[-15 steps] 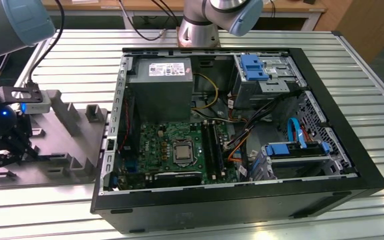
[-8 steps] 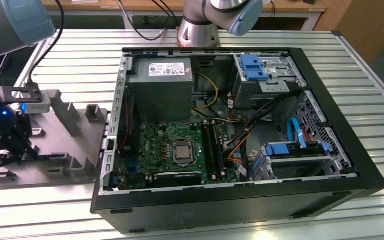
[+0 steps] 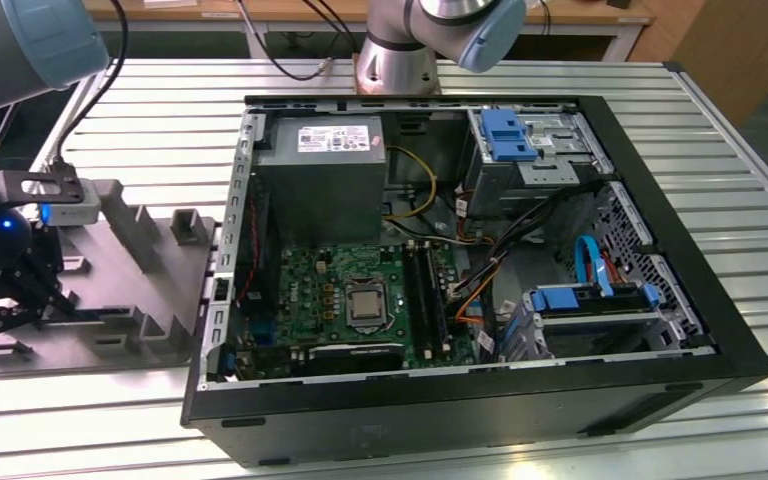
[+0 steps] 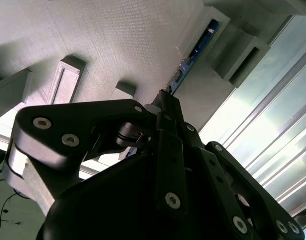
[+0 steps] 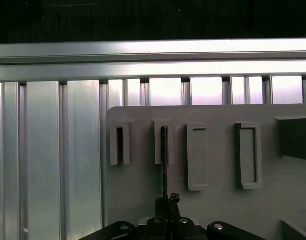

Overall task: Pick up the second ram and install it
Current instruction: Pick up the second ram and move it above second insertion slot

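One ram (image 4: pixel 195 47) stands on its long edge on the tray (image 4: pixel 118 40), its blue-green face upright. Its long axis runs flat along the tray surface, into a slotted block.

In the first wrist view the ram (image 5: pixel 164 165) shows edge-on as a thin dark line. Its far end sits in the slot of a block (image 5: pixel 164 142). Four slotted blocks stand in that row, two narrow and two wider. The ram's block is the narrow one next to the wider pair.

One end effector (image 5: pixel 165 202) is at the ram's middle. Its fingers are drawn together on either side of the strip and appear clamped on it.

In the exterior view the end effector (image 3: pixel 4 312) is low over the tray (image 3: pixel 131 290), at the exterior view's left. One open case (image 3: pixel 491 400) lies just beside the tray on the worktop (image 3: pixel 704 130). One motherboard (image 3: pixel 331 290) lies inside it. Long black slots (image 3: pixel 424 290) are on the board; their count is unclear.
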You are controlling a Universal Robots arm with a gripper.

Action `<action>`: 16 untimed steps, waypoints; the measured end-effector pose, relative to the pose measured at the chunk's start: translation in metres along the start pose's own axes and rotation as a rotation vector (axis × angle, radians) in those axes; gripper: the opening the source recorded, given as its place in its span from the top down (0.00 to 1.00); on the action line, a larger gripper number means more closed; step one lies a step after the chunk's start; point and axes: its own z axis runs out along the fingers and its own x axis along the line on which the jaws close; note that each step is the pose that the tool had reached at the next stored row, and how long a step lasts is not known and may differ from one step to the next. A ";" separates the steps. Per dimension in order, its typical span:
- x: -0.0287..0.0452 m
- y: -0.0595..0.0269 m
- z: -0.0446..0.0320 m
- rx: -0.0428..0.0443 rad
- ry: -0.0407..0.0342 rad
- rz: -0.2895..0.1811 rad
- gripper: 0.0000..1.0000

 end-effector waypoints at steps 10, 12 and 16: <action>0.0000 0.0000 -0.0001 -0.0003 0.0002 -0.020 0.89; 0.0000 0.0000 0.0000 -0.0003 0.0001 -0.021 0.89; 0.0000 0.0000 -0.0019 -0.0005 0.0002 -0.020 0.89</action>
